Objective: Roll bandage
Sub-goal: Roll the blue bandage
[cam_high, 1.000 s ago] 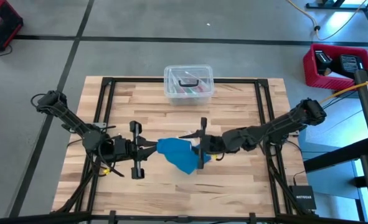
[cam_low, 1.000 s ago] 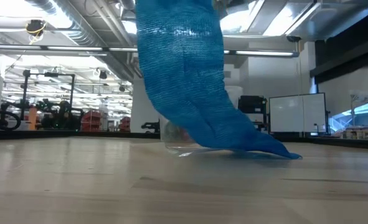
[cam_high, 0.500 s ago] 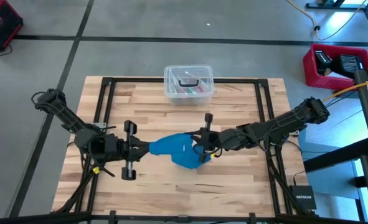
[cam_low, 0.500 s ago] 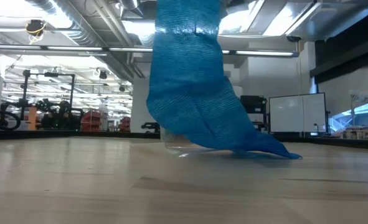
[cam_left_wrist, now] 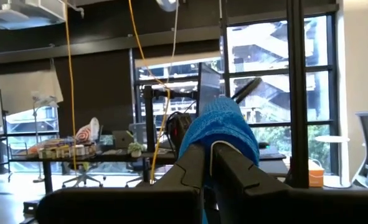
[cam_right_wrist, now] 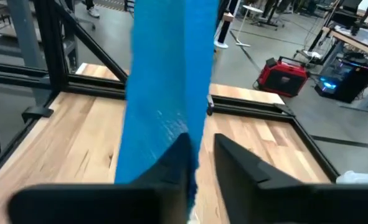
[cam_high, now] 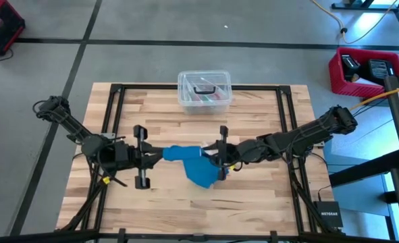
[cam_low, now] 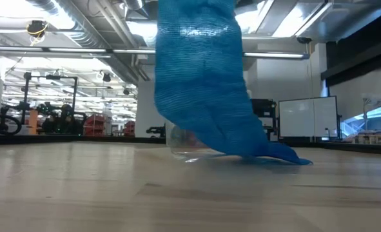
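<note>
The bright blue bandage (cam_high: 192, 165) is held up between my two grippers over the middle of the table. In the low view it hangs as a broad twisted band (cam_low: 200, 84), and its lower end (cam_low: 274, 154) lies on the tabletop. My left gripper (cam_high: 160, 156) is shut on its left part; the bandage bulges past the fingers in the left wrist view (cam_left_wrist: 224, 124). My right gripper (cam_high: 210, 156) is slightly open at its right part, and the band (cam_right_wrist: 168, 74) runs away from it in the right wrist view. My left gripper pinches a bunched part of the bandage (cam_left_wrist: 216, 138) between its two fingers, coming level from the table's left. That part is lifted clear of the table. My right gripper holds the band at one edge (cam_right_wrist: 185, 127) between its fingers, coming level from the table's right. The band hangs below the fingers with its lower end on the table.
A clear plastic lidded box (cam_high: 204, 91) stands at the table's far middle and shows behind the bandage in the low view (cam_low: 184, 147). Black frame rails (cam_high: 111, 108) run along the table's left and right sides. A red crate (cam_high: 364, 71) stands off the table at the right.
My left gripper has drawn slightly toward the table's left edge while keeping its hold. The hanging part of the bandage has shifted and twisted between the grippers. Its lower end has stayed where it was on the table.
</note>
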Tool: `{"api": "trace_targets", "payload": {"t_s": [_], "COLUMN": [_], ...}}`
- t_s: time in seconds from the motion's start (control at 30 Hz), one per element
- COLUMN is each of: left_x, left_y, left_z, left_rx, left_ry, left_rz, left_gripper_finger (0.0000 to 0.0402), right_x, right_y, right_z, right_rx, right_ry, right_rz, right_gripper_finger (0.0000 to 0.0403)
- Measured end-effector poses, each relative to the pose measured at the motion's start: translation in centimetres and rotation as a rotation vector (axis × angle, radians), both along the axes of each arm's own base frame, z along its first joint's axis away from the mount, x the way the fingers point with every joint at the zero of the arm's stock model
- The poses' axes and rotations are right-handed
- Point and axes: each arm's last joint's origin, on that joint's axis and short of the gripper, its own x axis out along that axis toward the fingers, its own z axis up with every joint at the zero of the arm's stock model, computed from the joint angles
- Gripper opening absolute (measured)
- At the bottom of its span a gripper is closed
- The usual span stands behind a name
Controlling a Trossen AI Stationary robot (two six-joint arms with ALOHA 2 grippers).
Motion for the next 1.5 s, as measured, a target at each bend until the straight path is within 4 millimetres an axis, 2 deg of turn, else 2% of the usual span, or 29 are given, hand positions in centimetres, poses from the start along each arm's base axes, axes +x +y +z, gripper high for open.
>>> {"api": "trace_targets", "payload": {"t_s": [0.27,0.5,1.37,1.5], "left_x": [0.0,-0.2,-0.1,-0.1], "left_y": [-0.1,-0.3,-0.3,0.0], "left_z": [-0.1,0.0,-0.1,0.1], "left_rx": [0.037,0.055,0.057,0.045], "left_ry": [0.011,0.012,0.015,0.002], "left_rz": [0.009,0.002,0.002,0.011], "left_gripper_finger": [0.0007,0.0006,0.0002,0.0002], "right_x": [0.1,0.1,0.1,-1.3], "right_y": [0.0,0.0,0.0,0.3], "right_z": [0.8,0.9,0.9,1.3], "right_rx": [0.001,-0.003,0.007,-0.013], "right_ry": [-0.018,-0.021,-0.019,0.038], "right_rz": [0.000,-0.009,0.009,0.040], "right_gripper_finger": [0.0198,0.0252,0.0260,0.0260]}}
